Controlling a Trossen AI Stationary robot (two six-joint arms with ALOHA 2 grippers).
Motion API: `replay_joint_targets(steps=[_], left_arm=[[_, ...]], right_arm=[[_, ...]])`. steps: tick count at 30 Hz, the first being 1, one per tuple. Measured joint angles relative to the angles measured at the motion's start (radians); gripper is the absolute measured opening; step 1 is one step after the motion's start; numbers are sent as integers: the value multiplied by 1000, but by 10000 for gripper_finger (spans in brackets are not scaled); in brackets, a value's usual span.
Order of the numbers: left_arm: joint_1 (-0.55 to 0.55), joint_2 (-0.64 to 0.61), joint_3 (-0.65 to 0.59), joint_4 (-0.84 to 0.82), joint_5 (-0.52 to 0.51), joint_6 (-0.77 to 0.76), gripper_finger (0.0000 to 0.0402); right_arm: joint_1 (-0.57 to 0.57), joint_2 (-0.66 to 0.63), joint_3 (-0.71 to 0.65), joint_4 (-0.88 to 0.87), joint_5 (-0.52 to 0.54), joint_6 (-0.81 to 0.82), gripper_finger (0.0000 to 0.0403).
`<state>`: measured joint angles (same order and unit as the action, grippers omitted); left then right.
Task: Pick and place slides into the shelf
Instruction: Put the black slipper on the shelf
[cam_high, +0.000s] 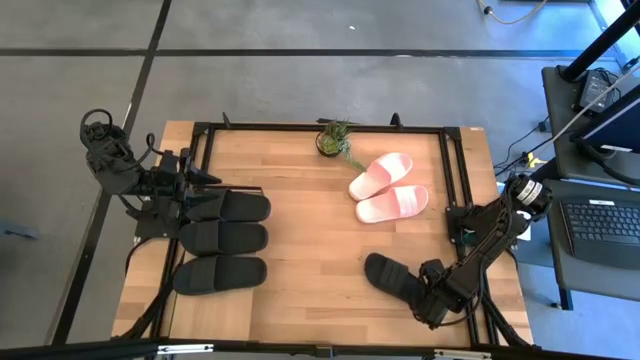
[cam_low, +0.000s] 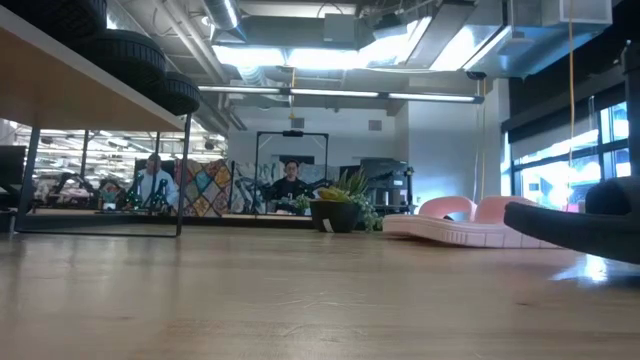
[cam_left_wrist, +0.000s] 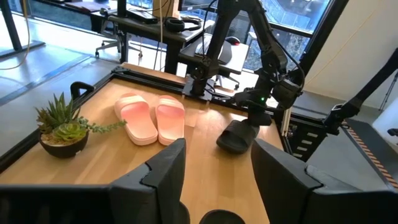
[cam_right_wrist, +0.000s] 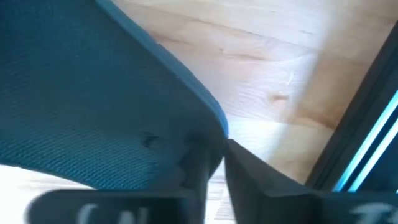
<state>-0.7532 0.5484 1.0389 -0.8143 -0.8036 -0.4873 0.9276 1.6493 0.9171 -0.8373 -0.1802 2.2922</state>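
Leftmost, three black slides (cam_high: 222, 240) sit on the shelf (cam_low: 80, 95), left gripper (cam_high: 190, 195) spread empty over them. Mid-table, two pink slides (cam_high: 388, 190) wait beside a potted plant (cam_high: 335, 138); rightward, right gripper (cam_high: 432, 285) clamps the fourth black slide (cam_high: 392, 277). Pale wooden tabletop (cam_high: 300, 250); workshop behind, two people seated.

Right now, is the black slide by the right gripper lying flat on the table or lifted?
Lifted. In the low view the black slide hangs clear of the table, and the right gripper pinches its edge.
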Motion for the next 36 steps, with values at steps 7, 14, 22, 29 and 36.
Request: replay_joint_targets(steps=[7,14,22,29,36], left_arm=[[0,0,0,0,0,0,175],[0,0,0,0,0,1,175],[0,0,0,0,0,1,175],[0,0,0,0,0,0,175],[0,0,0,0,0,0,175]], right_arm=[[0,0,0,-2,2,-46,14],[0,0,1,-17,12,-49,21],[0,0,1,-17,14,-24,4],[-2,-19,1,5,90,-23,2],[-9,-91,0,-18,198,-27,1]])
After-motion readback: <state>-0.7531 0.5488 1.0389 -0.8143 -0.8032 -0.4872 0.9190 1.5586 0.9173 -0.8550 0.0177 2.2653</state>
